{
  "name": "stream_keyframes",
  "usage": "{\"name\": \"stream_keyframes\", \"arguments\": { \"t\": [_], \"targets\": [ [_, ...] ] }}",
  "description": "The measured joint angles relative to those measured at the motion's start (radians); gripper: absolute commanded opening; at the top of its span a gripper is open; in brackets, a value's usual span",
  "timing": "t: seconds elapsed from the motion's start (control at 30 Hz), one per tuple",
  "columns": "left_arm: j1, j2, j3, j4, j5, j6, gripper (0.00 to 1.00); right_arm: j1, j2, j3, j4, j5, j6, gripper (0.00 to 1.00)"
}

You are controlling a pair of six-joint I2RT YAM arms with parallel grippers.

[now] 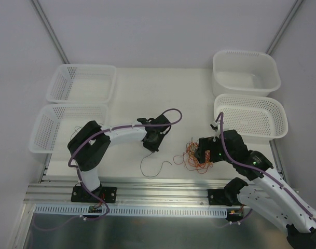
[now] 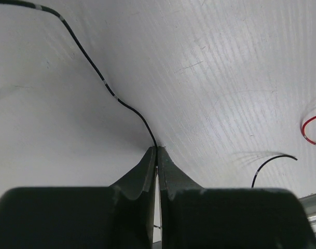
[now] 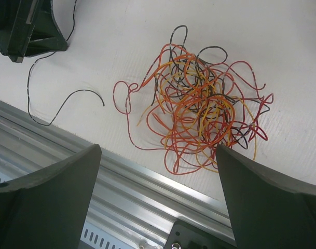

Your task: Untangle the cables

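Left wrist view: left jaws are pinching shut on a black cable (image 2: 108,88), likely to clear it, while right jaws are hovering wide open over the tangled cables (image 3: 199,109) on the surface (image 3: 303,31).

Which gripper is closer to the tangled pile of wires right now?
Right. The right gripper hangs open directly over the pile of wires; the left gripper is off to the pile's left, shut on one black wire.
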Motion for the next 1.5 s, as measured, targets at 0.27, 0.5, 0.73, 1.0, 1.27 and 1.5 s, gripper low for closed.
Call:
{"name": "stream_keyframes", "arguments": {
  "t": [0.27,0.5,0.73,1.0,1.27,1.5],
  "targets": [
    [0.013,-0.16,0.006,-0.016,0.008,0.001,0.0,0.0,0.005,0.0,0.0,0.008,-0.001,0.97],
    [0.175,-0.436,0.16,-0.063,0.034,0.003,0.0,0.0,-0.015,0.005,-0.008,0.054,-0.008,0.97],
    [0.462,-0.603,0.394,-0.2,0.041,0.045,0.0,0.0,-0.016,0.011,-0.008,0.068,-0.008,0.97],
    [0.827,-0.644,0.473,-0.349,0.033,0.101,0.0,0.0,-0.008,0.011,-0.008,0.068,-0.008,0.97],
    [1.104,-0.614,0.537,-0.436,-0.047,0.138,0.0,0.0,0.034,0.031,-0.004,0.063,-0.013,0.97],
    [1.213,-0.607,0.627,-0.453,-0.132,0.146,0.0,0.0,0.1,0.069,0.005,0.048,-0.029,0.97]
  ]
}}
